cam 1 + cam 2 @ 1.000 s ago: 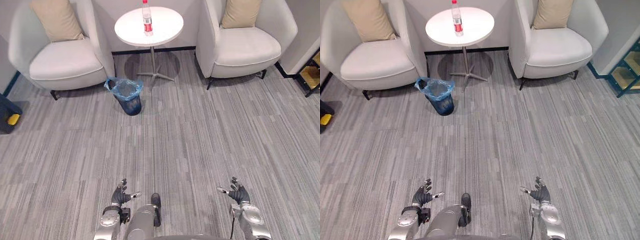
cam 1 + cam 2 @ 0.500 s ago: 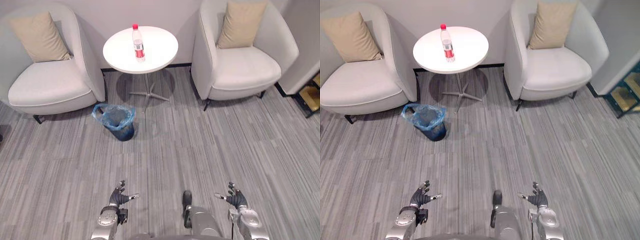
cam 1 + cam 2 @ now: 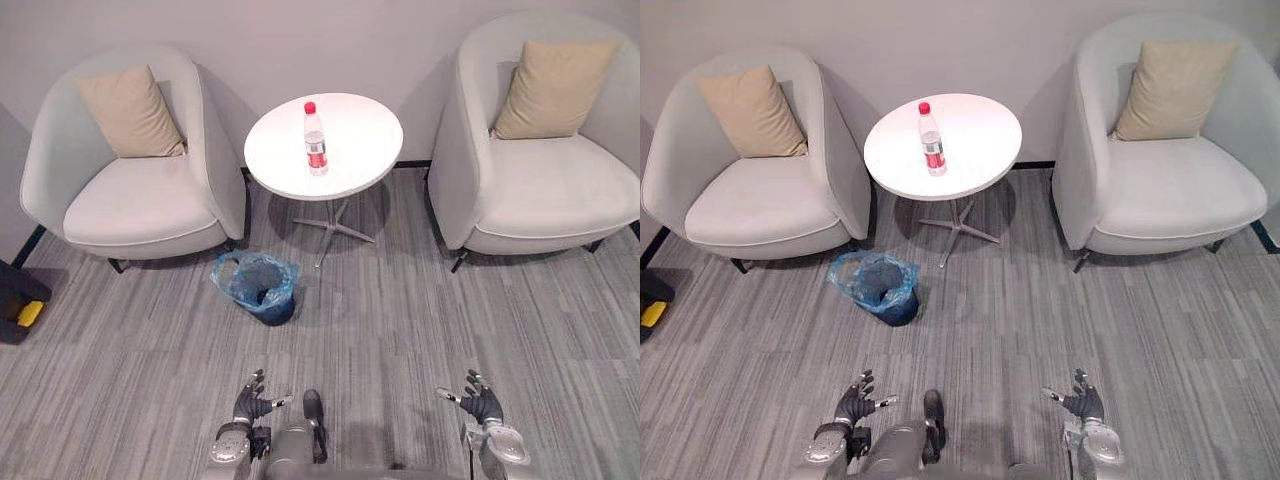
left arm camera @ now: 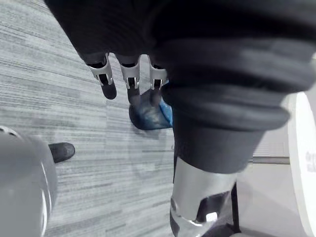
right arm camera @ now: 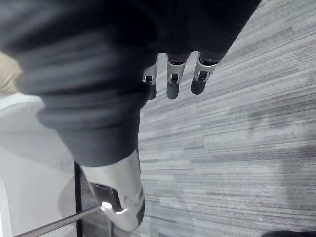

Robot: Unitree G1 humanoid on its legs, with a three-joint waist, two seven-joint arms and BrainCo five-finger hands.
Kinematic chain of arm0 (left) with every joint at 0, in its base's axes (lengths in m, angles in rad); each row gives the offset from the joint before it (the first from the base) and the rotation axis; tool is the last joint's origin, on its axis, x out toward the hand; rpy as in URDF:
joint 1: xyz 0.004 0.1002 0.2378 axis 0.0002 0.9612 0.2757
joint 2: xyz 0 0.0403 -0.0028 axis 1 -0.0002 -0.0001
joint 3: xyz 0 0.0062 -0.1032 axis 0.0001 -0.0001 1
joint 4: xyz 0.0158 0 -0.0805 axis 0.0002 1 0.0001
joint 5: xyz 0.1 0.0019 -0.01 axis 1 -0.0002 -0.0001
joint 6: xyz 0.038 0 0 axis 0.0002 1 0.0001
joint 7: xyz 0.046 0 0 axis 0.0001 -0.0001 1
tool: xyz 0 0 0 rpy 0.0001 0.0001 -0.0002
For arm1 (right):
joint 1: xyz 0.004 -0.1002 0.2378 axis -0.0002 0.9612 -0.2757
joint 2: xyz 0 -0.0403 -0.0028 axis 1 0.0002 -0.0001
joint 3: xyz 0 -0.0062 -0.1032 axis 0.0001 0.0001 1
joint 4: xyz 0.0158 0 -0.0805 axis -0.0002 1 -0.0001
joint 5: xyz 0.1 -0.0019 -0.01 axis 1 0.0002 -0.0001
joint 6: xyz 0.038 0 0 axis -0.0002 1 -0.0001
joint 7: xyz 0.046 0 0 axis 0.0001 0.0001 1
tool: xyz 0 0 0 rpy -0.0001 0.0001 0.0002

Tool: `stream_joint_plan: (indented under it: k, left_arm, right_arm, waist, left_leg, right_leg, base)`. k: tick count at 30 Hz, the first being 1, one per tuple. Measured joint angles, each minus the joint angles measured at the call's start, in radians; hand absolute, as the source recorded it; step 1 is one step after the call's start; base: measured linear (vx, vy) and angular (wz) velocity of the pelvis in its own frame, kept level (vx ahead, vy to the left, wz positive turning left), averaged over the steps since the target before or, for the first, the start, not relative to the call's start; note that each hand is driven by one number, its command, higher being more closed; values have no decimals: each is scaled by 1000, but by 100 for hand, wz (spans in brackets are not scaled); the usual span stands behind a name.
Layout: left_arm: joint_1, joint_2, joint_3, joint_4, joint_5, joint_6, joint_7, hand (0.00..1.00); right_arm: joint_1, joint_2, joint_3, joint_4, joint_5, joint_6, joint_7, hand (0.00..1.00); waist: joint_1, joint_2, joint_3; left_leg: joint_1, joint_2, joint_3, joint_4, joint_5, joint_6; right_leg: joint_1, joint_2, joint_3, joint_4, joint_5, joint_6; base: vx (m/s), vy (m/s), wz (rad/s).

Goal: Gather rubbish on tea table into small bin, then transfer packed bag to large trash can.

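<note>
Nothing of the task looks done yet; the left armchair [image 3: 140,195] and right armchair [image 3: 545,180] flank the round white table [image 3: 365,150]; the small bin [image 3: 258,288], lined with a blue bag, stands on the carpet near the table's foot; the rubbish, a plastic bottle [image 3: 315,140], stands upright on the table; the left hand [image 3: 255,402] and right hand [image 3: 483,405] hang low over the floor, well short of it all, fingers spread and empty. Gathering, bagging and carrying all remain, I judge.

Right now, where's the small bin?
In the left eye view, the blue-lined small bin sits on the carpet left of centre, between the left armchair and the tea table base.
</note>
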Motion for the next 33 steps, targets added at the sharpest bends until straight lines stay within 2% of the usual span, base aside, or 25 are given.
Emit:
stream_joint_plan:
  k: [2,3,4,5,6,7,8,9,11,12,13,14,15,16,17,20,22,23,24,25,26,28,29,30,33]
  left_arm:
    - [-5,0,-2,2,0,1,-2,0]
    - [0,-5,-2,3,0,1,-2,0]
    - [6,-3,-2,7,0,2,-2,0]
    - [12,0,-4,13,0,4,-2,0]
    - [12,6,-9,13,0,4,-2,0]
    - [10,18,-14,17,0,4,-2,0]
    - [8,29,-15,20,0,4,-2,0]
    - [7,34,-19,20,-1,4,-1,0]
    - [-10,39,-19,20,-3,4,0,0]
    - [-19,38,-18,21,-4,4,0,0]
    - [-29,35,-18,24,-7,3,0,0]
    - [-35,37,-18,27,-7,2,0,0]
    - [-34,42,-17,27,-7,1,0,0]
    - [-30,42,-12,38,-7,0,0,0]
    - [-32,15,-9,60,-6,2,-2,0]
    - [-43,12,-10,69,-3,2,-7,0]
    - [-59,10,-5,75,1,2,-7,0]
    - [-61,3,0,71,1,1,-7,0]
    - [-54,-10,0,56,1,1,-6,0]
    - [-39,-21,-1,46,-2,2,-7,0]
    - [-30,-31,-3,45,-2,3,-9,0]
    - [-30,-35,-5,44,-2,4,-11,0]
    - [-30,-35,-5,44,-2,4,-14,0]
    - [-31,-35,-10,44,-2,4,-17,0]
    - [-31,-14,-9,46,-2,6,-17,0]
  right_arm:
    - [-9,-4,-2,13,-2,1,-1,0]
    - [-19,-6,-2,18,-7,1,0,0]
    - [-29,-3,-1,17,-20,1,1,0]
    - [-25,-2,1,17,-32,-1,1,0]
    - [-23,0,2,18,-37,-1,2,0]
    - [-23,2,2,17,-40,0,3,0]
    - [-21,2,2,18,-41,0,3,0]
    - [-20,2,3,19,-42,0,3,0]
    - [-21,-9,30,24,-44,0,3,0]
    - [-22,-11,30,26,-44,0,3,0]
    - [-22,-14,30,26,-44,0,3,0]
    - [-20,-14,32,25,-43,0,3,0]
    - [-14,-13,32,25,-43,0,3,0]
    - [4,-18,32,27,-42,0,2,0]
    - [-7,-29,29,44,-42,2,1,0]
    - [-16,-30,8,43,-40,1,1,0]
    - [6,-20,10,41,-38,2,1,0]
    - [19,-15,17,33,-37,2,1,0]
    - [42,-10,27,11,-35,2,0,0]
    - [50,-4,29,-1,-32,1,0,0]
    - [50,3,27,-4,-29,1,-1,0]
    - [37,12,20,-5,-20,1,-2,0]
    - [26,9,16,-5,-17,1,-3,0]
    - [23,1,9,-5,-15,1,-3,0]
    - [15,13,8,6,-9,6,-4,0]
  waist:
    - [-1,-12,1]
    - [1,-9,0]
    - [6,-10,-1]
    - [4,-13,-2]
    - [0,-16,-4]
    - [-3,-17,-4]
    - [-9,-16,-4]
    - [-13,-15,-4]
    - [-35,-3,2]
    - [-35,4,5]
    - [-37,16,12]
    - [-45,17,13]
    - [-50,7,11]
    - [-65,-2,7]
    - [-59,28,-1]
    - [-68,26,1]
    - [-69,24,2]
    - [-65,26,4]
    - [-57,25,10]
    - [-43,38,8]
    - [-33,41,6]
    - [-30,42,5]
    - [-31,45,4]
    - [-29,69,0]
    - [-22,22,0]
  left_leg:
    - [-15,-17,5,55,-53,17]
    - [-3,-19,12,64,-80,19]
    - [38,-25,27,52,-102,22]
    - [91,-39,27,26,-122,27]
    - [127,-50,24,6,-134,28]
    - [169,-59,20,-6,-148,47]
    - [219,-61,17,-18,-161,49]
    - [238,-61,11,-28,-164,50]
    - [300,-35,-21,-61,-164,50]
    - [308,-23,-25,-61,-164,50]
    - [327,3,-37,-60,-164,49]
    - [351,24,-55,-60,-168,25]
    - [363,25,-60,-59,-174,4]
    - [388,26,-72,-56,-205,-48]
    - [387,72,-81,-52,-216,-68]
    - [392,80,-103,-27,-189,-101]
    - [323,101,-142,174,-189,-110]
    - [264,120,-145,316,-173,-135]
    - [192,164,-136,496,-170,-147]
    - [151,195,-100,582,-182,-125]
    - [124,207,-69,590,-195,-103]
    - [78,197,-8,461,-204,-84]
    - [61,174,4,321,-186,-73]
    - [57,143,2,149,-76,-41]
    - [105,93,14,59,-47,-33]
  right_leg:
    - [-11,-24,27,49,-7,9]
    - [-39,-32,52,123,-12,17]
    - [-95,-47,89,279,-16,47]
    - [-154,-70,105,449,9,138]
    - [-188,-86,104,555,26,191]
    - [-241,-100,99,696,1,182]
    - [-300,-106,69,794,-49,127]
    - [-319,-107,48,805,-63,103]
    - [-408,-75,-48,734,-109,14]
    - [-427,-60,-58,693,-112,7]
    - [-458,-24,-65,585,-107,3]
    - [-470,8,-50,406,-47,-7]
    - [-466,15,-35,321,8,-10]
    - [-446,25,-15,237,204,-61]
    - [-430,59,-27,250,198,-84]
    - [-425,58,-48,317,113,-100]
    - [-353,59,-84,287,72,-102]
    - [-308,66,-100,256,71,-104]
    - [-255,84,-113,217,70,-107]
    - [-214,99,-123,190,70,-112]
    - [-185,105,-122,168,68,-113]
    - [-153,106,-122,126,65,-105]
    - [-153,106,-120,119,69,-101]
    - [-155,113,-116,132,62,-78]
    - [-156,83,-82,123,56,-52]
  base:
    - [353,162,13]
    - [385,196,-21]
    - [464,224,-26]
    - [391,167,-14]
    - [483,141,9]
    - [485,87,15]
    - [479,61,17]
    - [404,-9,29]
    - [392,-80,38]
    - [363,-152,28]
    - [357,-196,35]
    - [360,-210,46]
    - [399,-239,69]
    - [492,-262,38]
    - [416,-214,25]
    - [280,-221,22]
    - [246,-227,64]
    - [145,-134,44]
    - [159,-97,25]
    - [137,-71,6]
    - [186,-50,-1]
    - [136,14,1]
    - [194,101,-3]
    - [207,117,-6]
    - [228,56,6]
